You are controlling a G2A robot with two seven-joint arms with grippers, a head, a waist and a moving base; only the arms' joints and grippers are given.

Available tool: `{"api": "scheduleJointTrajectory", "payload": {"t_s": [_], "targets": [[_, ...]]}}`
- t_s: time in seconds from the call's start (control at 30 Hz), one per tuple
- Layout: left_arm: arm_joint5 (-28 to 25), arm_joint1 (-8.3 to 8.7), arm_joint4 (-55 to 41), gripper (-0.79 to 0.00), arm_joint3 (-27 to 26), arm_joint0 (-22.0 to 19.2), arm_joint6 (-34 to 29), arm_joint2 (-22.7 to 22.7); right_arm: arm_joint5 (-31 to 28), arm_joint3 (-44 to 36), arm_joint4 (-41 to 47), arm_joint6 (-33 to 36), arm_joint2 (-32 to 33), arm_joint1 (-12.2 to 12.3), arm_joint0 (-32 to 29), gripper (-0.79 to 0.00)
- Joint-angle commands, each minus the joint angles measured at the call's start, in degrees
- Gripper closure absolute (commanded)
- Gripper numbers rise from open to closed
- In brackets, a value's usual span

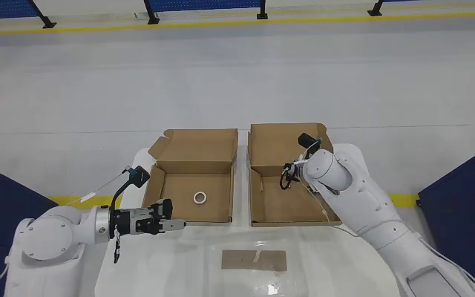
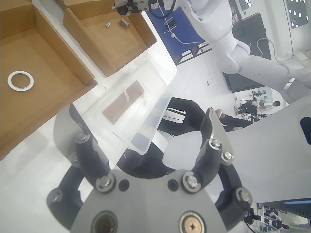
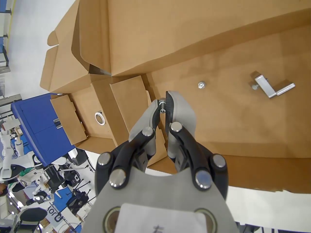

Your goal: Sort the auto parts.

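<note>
Right gripper (image 3: 163, 109) is clamping a bolt (image 3: 162, 104) above the right box (image 3: 230, 127), near its left wall, clear of nut (image 3: 201, 85) and bracket (image 3: 269, 88). Left gripper (image 2: 142, 113) is hovering spread wide at the front edge of the left box (image 2: 48, 56).

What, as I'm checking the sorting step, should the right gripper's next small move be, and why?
Probably lower slightly and release the small bolt. The right gripper is shut on it, above the floor of the right box, where a nut and a bracket already lie, so this looks like the bin for such parts.
</note>
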Motion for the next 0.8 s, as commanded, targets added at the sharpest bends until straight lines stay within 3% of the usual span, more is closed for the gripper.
{"api": "scheduleJointTrajectory", "payload": {"t_s": [0.0, 0.3, 0.77], "targets": [[0.00, 0.00, 0.00, -0.785, 0.00, 0.00, 0.00, 0.00, 0.01, 0.09, -0.06, 0.04, -0.02, -0.01, 0.09, 0.000], [0.00, 0.00, 0.00, -0.785, 0.00, 0.00, 0.00, 0.00, 0.29, 0.33, -2.41, -1.32, -1.55, -0.24, -0.60, 0.000], [0.00, 0.00, 0.00, -0.785, 0.00, 0.00, 0.00, 0.00, 4.98, 7.28, -7.40, 2.01, -11.22, -4.32, 4.35, 0.000]]}}
